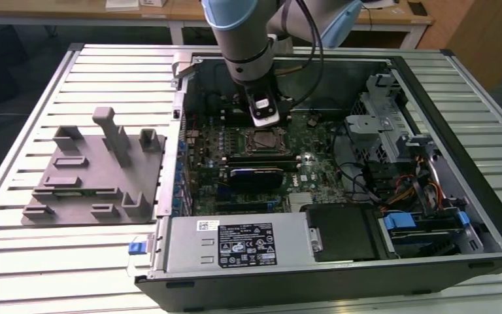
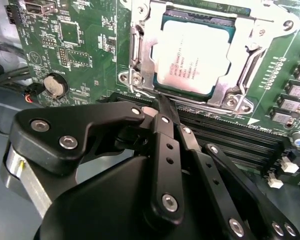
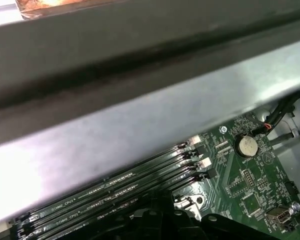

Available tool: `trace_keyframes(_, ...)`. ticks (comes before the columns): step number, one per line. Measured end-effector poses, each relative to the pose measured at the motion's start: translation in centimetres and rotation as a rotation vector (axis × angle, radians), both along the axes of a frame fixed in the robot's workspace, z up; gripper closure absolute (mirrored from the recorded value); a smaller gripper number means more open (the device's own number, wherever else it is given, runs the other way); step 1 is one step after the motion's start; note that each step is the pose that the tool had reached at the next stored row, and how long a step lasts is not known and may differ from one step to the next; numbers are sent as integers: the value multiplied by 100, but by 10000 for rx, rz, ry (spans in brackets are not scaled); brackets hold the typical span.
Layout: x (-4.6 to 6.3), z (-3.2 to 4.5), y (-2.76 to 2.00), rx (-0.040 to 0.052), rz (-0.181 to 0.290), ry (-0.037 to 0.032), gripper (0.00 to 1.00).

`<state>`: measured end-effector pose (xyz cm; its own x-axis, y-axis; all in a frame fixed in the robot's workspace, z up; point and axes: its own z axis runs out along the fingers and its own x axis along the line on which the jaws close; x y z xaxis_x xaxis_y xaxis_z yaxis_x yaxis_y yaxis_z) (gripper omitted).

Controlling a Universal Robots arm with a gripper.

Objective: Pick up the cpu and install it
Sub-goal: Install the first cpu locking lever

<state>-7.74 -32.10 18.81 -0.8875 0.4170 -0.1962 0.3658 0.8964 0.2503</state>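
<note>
At the exterior view's left a grey tray [image 1: 85, 183] lies outside the open computer case [image 1: 460, 216]. Right of it, the gripper [image 2: 160, 107] hangs over the motherboard [image 2: 80, 45], fingers pinched together and holding nothing. The cpu [image 2: 192, 55] already sits in its socket [image 2: 140, 55]; any further contact there should probably be light and square.

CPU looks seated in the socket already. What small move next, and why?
Probably lift the gripper straight up a little. In the second wrist view the cpu lies flat inside the socket frame, and the gripper is shut, holds nothing, and sits just beside it over the memory slots.
</note>
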Motion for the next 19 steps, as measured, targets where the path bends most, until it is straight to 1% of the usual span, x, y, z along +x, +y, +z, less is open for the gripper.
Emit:
trace_keyframes(7, 2, 0, 0, 23, 0, 15, 89)
trace_keyframes(8, 3, 0, -1, 57, 2, 14, 89)
trace_keyframes(9, 3, 0, 0, 120, 1, 14, 89)
trace_keyframes(10, 2, 0, 0, 156, 0, 14, 89)
trace_keyframes(12, 2, 5, 0, 175, -2, 13, 89)
trace_keyframes(15, 6, 42, 0, 177, 0, 14, 89)
trace_keyframes(19, 8, 126, 0, 175, 0, 14, 89)
